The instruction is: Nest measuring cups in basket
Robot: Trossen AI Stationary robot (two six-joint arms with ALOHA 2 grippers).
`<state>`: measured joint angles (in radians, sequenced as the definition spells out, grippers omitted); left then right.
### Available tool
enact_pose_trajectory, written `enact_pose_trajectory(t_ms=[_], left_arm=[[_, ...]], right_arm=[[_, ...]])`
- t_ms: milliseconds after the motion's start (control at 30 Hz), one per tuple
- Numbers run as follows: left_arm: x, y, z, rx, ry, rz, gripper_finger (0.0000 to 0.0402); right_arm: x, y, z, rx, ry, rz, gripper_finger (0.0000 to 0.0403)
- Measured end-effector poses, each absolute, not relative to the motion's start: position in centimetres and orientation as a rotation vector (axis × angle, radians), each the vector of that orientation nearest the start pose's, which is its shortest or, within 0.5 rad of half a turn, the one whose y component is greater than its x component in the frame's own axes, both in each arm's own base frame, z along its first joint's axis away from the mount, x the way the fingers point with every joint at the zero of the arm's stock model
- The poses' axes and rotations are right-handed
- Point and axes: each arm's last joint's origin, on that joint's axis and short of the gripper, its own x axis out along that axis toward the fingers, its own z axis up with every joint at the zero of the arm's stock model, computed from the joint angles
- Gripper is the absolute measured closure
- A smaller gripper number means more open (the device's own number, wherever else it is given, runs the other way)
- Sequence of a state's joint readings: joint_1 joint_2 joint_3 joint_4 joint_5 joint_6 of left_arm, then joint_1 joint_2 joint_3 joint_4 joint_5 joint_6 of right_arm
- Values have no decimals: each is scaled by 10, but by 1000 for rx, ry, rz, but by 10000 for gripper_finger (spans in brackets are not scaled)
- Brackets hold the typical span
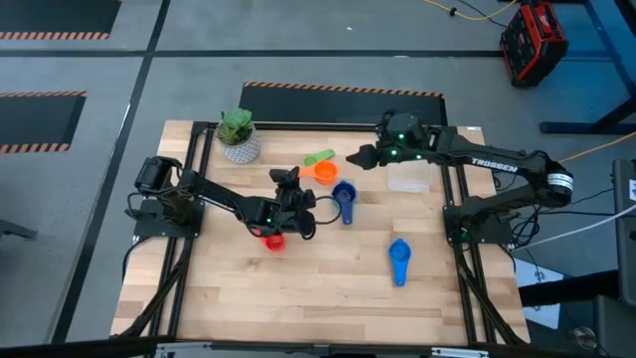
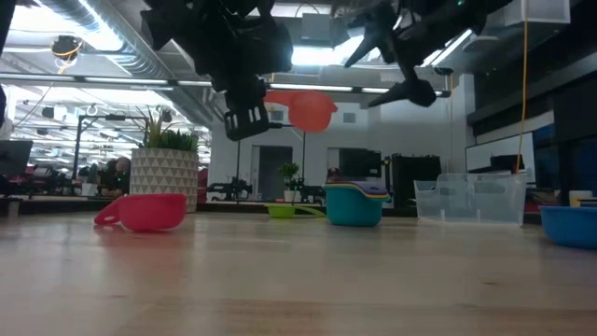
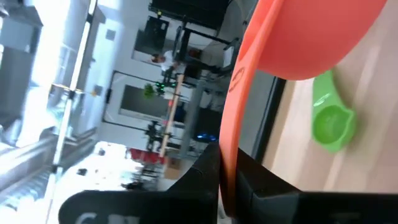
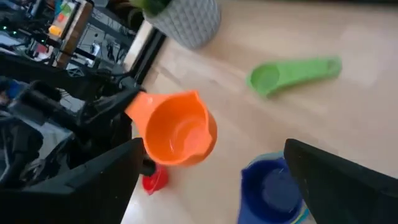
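My left gripper (image 1: 303, 182) is shut on an orange measuring cup (image 1: 325, 171), which it holds in the air over the middle of the table. My right gripper (image 1: 354, 157) hovers open just to the right of that cup, touching nothing. On the table lie a green cup (image 1: 318, 157), a stack of nested cups with a blue one on top (image 1: 345, 199), a red cup (image 1: 273, 241) and a lone blue cup (image 1: 399, 261). The clear basket (image 1: 409, 177) stands at the right, below my right arm. My left gripper pinches the orange cup's flat handle (image 3: 229, 155) between its two fingers. The fingers lie about level and reach in from the table's left, along the handle. The cup is lifted clear of the table, its bowl (image 2: 308, 110) beyond the fingertips with the opening upward.
A green plant in a white patterned pot (image 1: 238, 134) stands at the far left of the table. The bare wood of the near half holds only the red cup and the lone blue cup. Black frame rails run along the table's left and right sides.
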<state>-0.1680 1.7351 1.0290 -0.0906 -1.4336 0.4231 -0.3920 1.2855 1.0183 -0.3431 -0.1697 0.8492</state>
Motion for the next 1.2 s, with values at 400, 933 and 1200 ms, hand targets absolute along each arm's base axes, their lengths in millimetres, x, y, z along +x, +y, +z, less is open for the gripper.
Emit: enact_pose_trajectory(t_ms=[400, 933, 1200], left_arm=[[339, -28, 199, 991, 874, 1053, 399], [339, -29, 199, 982, 874, 1021, 399], [339, -29, 199, 981, 874, 1022, 399]], right_arm=[[291, -113, 256, 1191, 528, -459, 12], [318, -121, 224, 1336, 553, -371, 30], [320, -122, 220, 1338, 561, -374, 105]])
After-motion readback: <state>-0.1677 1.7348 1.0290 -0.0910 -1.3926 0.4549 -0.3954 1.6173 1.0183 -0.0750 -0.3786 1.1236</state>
